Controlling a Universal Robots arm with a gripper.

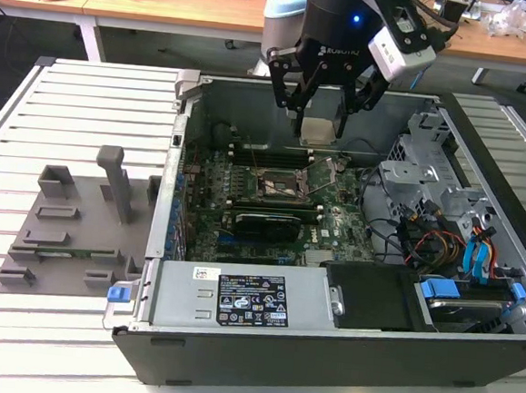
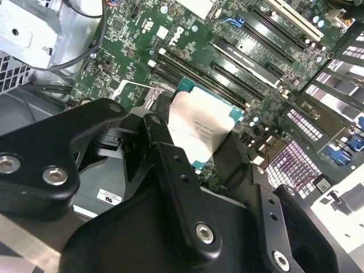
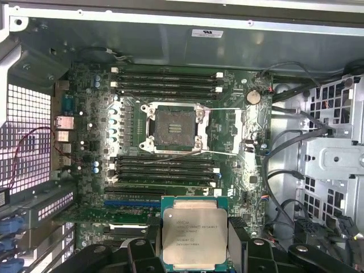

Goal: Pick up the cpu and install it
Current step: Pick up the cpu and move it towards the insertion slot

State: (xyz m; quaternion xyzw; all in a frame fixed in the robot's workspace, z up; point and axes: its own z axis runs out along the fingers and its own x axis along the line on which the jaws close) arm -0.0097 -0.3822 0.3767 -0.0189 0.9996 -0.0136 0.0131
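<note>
Gripper (image 1: 317,121) hangs over the open computer case (image 1: 165,209), fingers about half open on the cpu (image 1: 316,131), gripping it by two opposite edges. The cpu is in the air, silver top visible and roughly level in the exterior view, above the motherboard (image 1: 335,228) and not touching it. It sits toward the far wall of the case, a bit to the exterior view's right of the socket (image 1: 278,185).

In the first wrist view the cpu (image 3: 193,230) sits between the black fingers (image 3: 143,251), well apart from the socket (image 3: 173,128), whose dark contact field is exposed inside its metal frame. In the second wrist view the cpu (image 2: 200,126) is tilted in frame, pinched between fingers (image 2: 164,149).

Grey holder tray (image 1: 67,228) lies on the slatted table (image 1: 89,92) at the exterior view's left, just beside the case.
</note>
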